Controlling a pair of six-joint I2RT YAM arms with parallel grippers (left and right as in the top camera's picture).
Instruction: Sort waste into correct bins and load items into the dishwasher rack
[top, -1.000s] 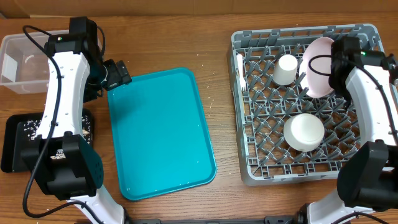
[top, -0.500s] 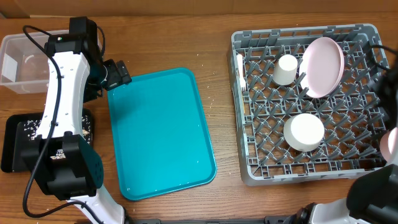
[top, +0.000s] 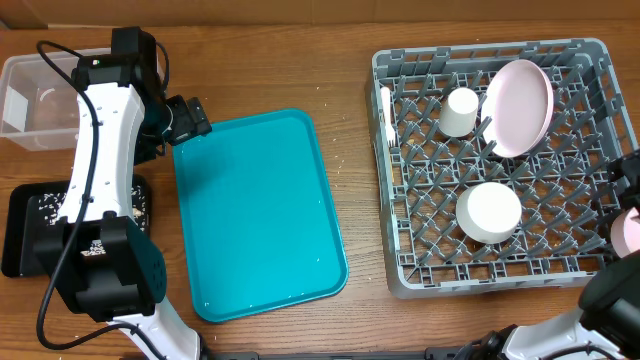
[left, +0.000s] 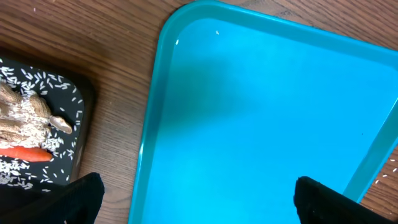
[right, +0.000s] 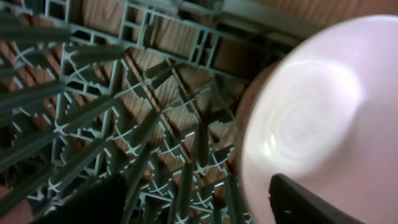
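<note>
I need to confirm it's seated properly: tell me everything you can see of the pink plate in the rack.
The pink plate is round, pale and glossy, with a raised rim and no food visible on it. In the overhead view it stands tilted on edge among the pegs in the upper right of the dishwasher rack. The white cup sits close beside it, to the picture's left. No gripper touches it.

Right of the serving tray stands the rack, holding plate, cup and bowl; left of it, tub and shallow tray.
</note>
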